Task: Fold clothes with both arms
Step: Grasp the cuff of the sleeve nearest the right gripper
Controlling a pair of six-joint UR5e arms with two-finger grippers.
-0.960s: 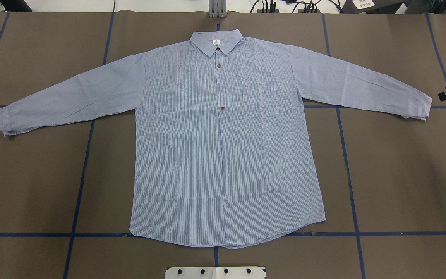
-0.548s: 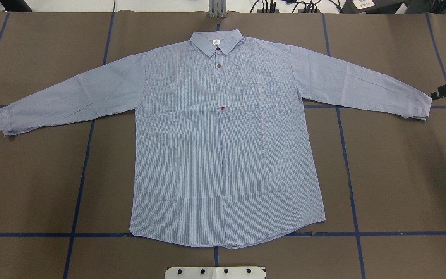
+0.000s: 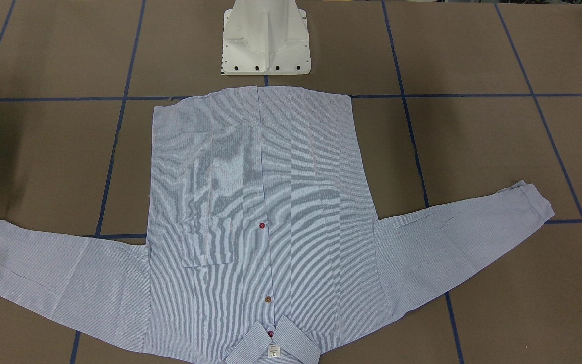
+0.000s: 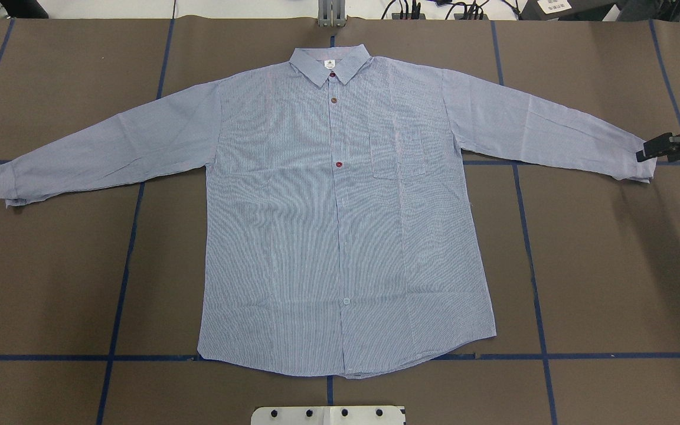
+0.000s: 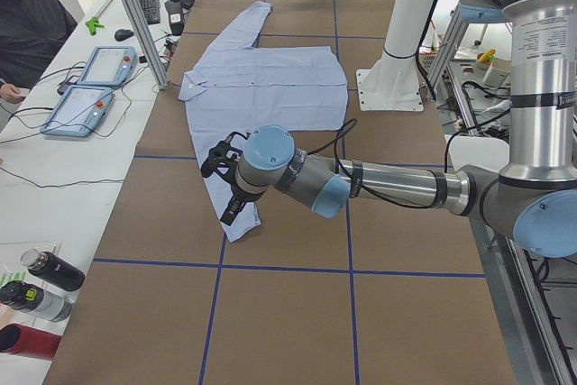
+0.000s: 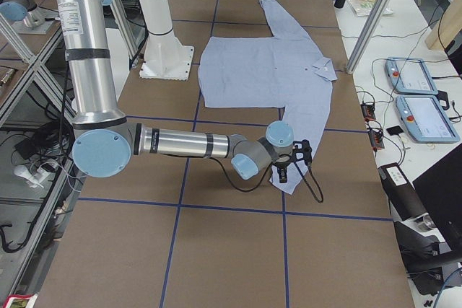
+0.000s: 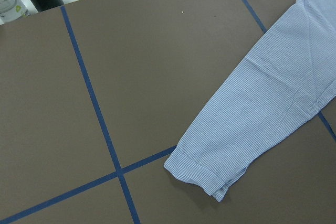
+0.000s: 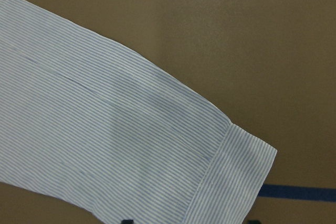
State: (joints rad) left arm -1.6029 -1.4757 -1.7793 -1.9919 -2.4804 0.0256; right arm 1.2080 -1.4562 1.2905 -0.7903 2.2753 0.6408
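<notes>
Right gripper (image 4: pixel 644 156): jaws wide apart, nothing held, tips over cuff of shirt (image 4: pixel 340 224). Left gripper (image 5: pixel 222 188): by shirt's other cuff; cannot tell how far open. Shirt flat on bench (image 4: pixel 51 283), buttoned front up, both sleeves spread out.

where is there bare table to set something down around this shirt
Two big bare patches of table: one either side of the shirt body, on the robot's side of each sleeve. The strip between hem and white pedestal base is narrow. Crowded at the cuff on the robot's right, where the right hand is.
</notes>
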